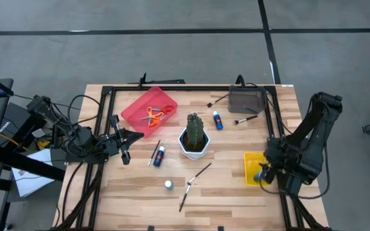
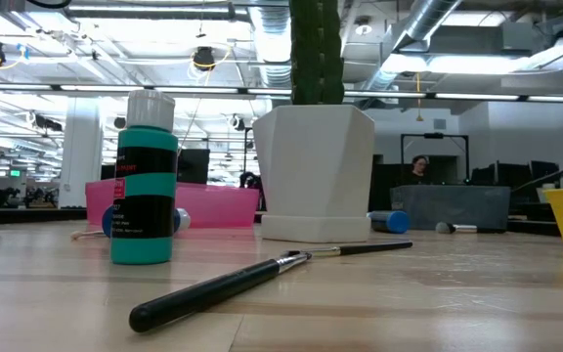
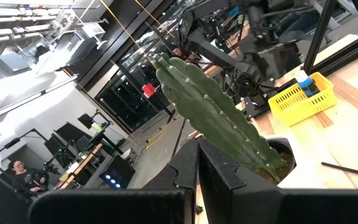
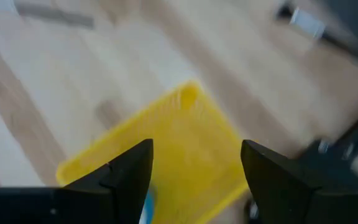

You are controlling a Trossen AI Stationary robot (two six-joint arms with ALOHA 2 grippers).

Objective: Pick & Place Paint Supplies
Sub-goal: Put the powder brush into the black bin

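On the bench's (image 1: 236, 192) right side, right gripper (image 1: 264, 174) hangs over the yellow basket (image 1: 252, 168), fingers (image 4: 120, 177) spread apart, holding nothing. One blue paint bottle (image 3: 303, 82) with white cap sits inside that basket, touching its wall.

Left gripper (image 1: 123, 142) sits at the left side of the bench, just beside the pink tray (image 1: 148, 110); its fingers (image 3: 219, 177) look pressed together with nothing between them, pointing toward the cactus (image 1: 195, 130) in its white pot (image 2: 316, 171).

Orange-handled scissors (image 1: 153, 116) lie in the pink tray. A blue bottle (image 1: 160, 154) lies on its side between left gripper and the pot, a thin brush (image 1: 154, 153) just beside it. Another blue bottle (image 1: 218, 120) lies behind the pot, near the grey bin (image 1: 247, 100). A brush (image 1: 246, 119) lies beside that bin's front, another (image 1: 218, 100) at its left edge.

Teal bottle (image 2: 145, 181) with white cap stands upright near the front of the bench, well apart from the baskets. Two dark-handled brushes lie in front of the pot: one (image 1: 200, 173) angled near the pot, one (image 1: 185, 195) closer to the front edge, ends nearly touching.

A seated person (image 2: 419, 169) shows far back in the room.
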